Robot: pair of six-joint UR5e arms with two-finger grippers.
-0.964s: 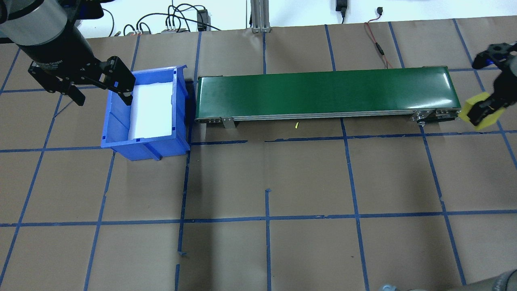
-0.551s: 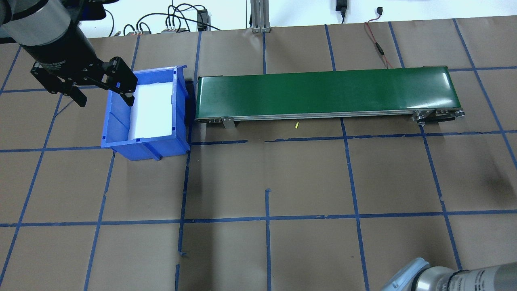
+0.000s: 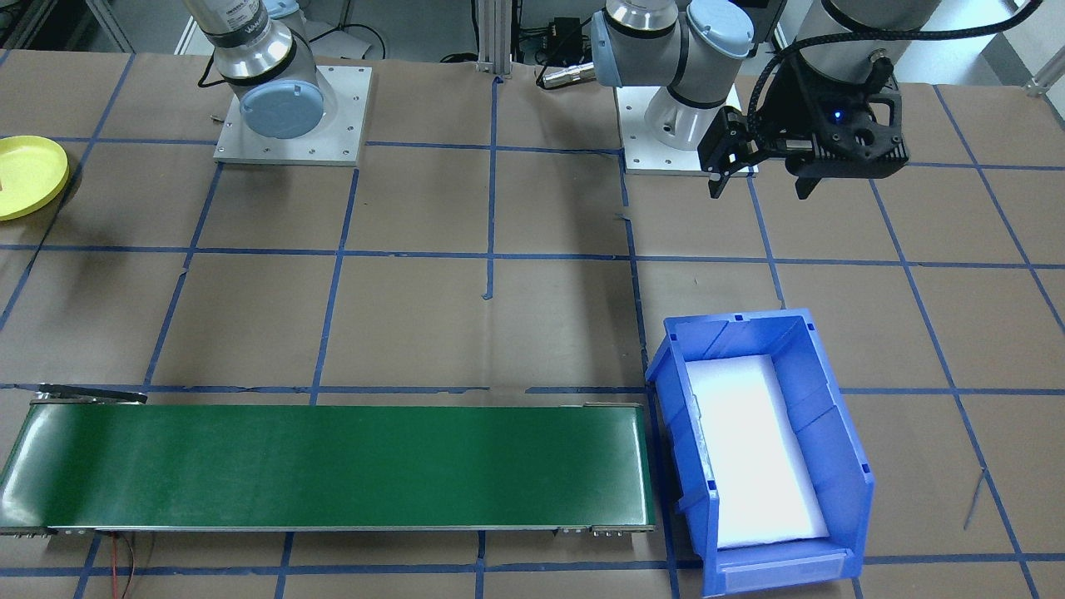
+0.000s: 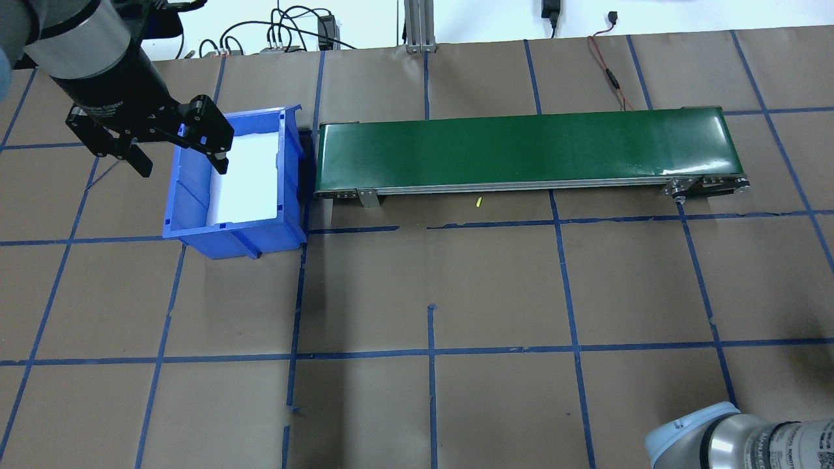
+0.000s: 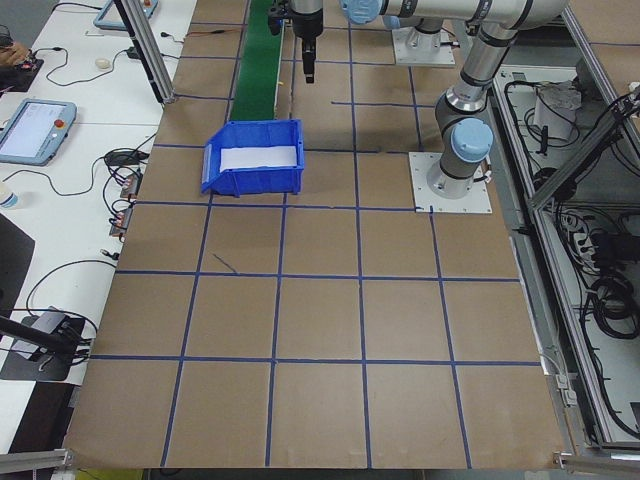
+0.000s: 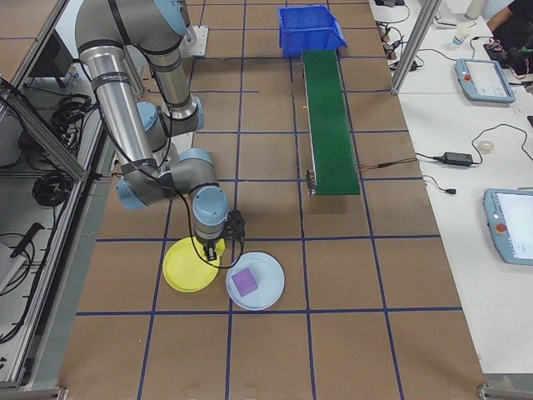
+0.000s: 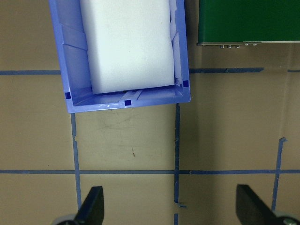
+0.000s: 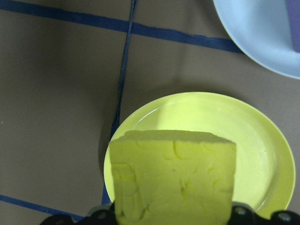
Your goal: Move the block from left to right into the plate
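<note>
The yellow block [image 8: 173,178] is a foam piece held in my right gripper [image 8: 187,218], which is shut on it. It hangs just above the yellow plate [image 8: 255,140], over the plate's near-left part. The exterior right view shows the right gripper [image 6: 221,250] over the yellow plate [image 6: 187,267], which also shows at the front-facing view's left edge [image 3: 25,175]. My left gripper [image 4: 181,159] is open and empty, high over the bare table just in front of the blue bin [image 4: 186,195].
The blue bin [image 3: 832,433] holds a white foam pad. Beside it runs a green conveyor [image 4: 528,146]. A light blue plate [image 6: 266,293] with a purple block [image 6: 245,282] lies just beside the yellow plate. Cables lie at the table's far edge.
My right gripper carried the yellow block away from the conveyor's right end and out of the overhead view; its elbow now shows at bottom right. The left gripper shifted slightly toward the bin.
</note>
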